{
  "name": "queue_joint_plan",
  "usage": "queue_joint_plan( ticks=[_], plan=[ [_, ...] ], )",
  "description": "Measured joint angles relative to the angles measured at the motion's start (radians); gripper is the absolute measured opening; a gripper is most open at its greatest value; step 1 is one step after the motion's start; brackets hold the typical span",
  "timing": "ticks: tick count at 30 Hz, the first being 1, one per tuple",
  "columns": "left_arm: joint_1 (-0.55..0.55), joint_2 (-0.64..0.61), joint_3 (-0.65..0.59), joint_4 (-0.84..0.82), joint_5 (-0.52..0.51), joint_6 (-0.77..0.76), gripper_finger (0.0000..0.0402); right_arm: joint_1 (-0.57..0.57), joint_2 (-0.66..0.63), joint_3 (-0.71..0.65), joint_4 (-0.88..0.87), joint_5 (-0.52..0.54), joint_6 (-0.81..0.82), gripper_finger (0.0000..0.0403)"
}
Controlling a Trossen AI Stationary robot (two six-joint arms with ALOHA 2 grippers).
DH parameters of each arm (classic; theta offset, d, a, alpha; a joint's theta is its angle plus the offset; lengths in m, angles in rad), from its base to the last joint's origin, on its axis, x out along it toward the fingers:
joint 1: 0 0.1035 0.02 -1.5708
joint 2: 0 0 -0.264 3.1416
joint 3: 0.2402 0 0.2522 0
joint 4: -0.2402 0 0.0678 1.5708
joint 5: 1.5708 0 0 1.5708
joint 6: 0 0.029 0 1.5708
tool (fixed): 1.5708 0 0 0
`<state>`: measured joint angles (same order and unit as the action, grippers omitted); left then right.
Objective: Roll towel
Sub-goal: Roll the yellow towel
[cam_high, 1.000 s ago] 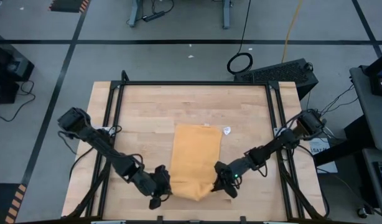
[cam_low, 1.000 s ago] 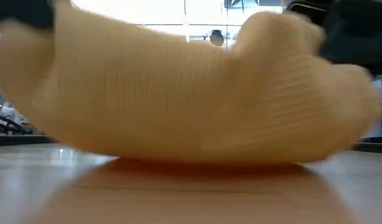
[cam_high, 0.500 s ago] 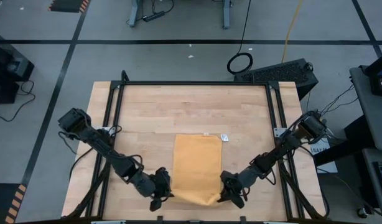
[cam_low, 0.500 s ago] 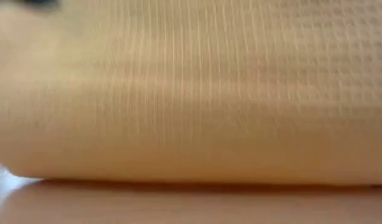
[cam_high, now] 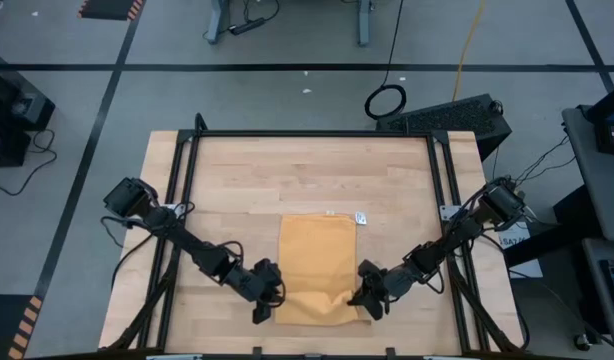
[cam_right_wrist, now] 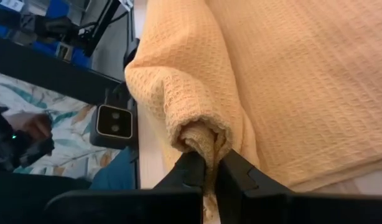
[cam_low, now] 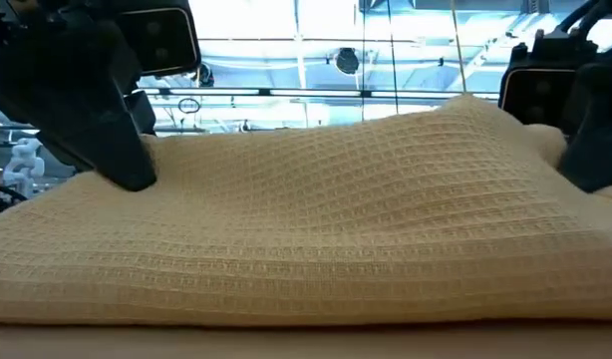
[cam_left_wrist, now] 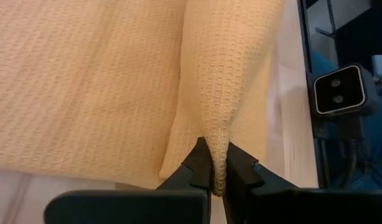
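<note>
One towel, one small white tag beside its far corner, two grippers. The towel lies on the table's near half, long axis running away from me. My left gripper pinches its near-left corner; my right gripper is clamped on the near-right corner.

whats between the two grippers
Only the towel: its near edge spans from left gripper to right gripper, both pinching it, per the high view.

Wooden table, yellow towel lying on it
</note>
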<state>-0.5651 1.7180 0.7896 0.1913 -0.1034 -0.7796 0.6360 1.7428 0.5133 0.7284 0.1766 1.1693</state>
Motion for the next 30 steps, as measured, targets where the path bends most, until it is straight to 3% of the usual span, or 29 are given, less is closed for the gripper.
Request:
queue_joint_plan(
  ticks=[9, 18, 26, 28, 30],
  plan=[
    [0.008, 0.050, 0.000, -0.013, 0.004, -0.097, 0.0018, 0.004, -0.002, 0.003, -0.052, 0.038, 0.045, 0.0030],
    [0.009, 0.079, 0.000, -0.010, -0.013, -0.131, 0.0018, 0.053, -0.013, 0.001, -0.086, 0.041, -0.025, 0.0101],
    [0.009, 0.080, 0.000, -0.011, -0.031, -0.123, 0.0018, 0.125, -0.181, -0.003, -0.375, 0.031, 0.023, 0.0150],
    [0.009, 0.080, 0.000, -0.011, -0.035, -0.122, 0.0018, 0.144, -0.236, -0.003, -0.412, 0.098, -0.019, 0.0154],
    [0.011, 0.080, 0.000, -0.011, -0.036, -0.114, 0.0018, 0.166, -0.282, -0.003, -0.390, 0.260, -0.103, 0.0153]
  ],
)
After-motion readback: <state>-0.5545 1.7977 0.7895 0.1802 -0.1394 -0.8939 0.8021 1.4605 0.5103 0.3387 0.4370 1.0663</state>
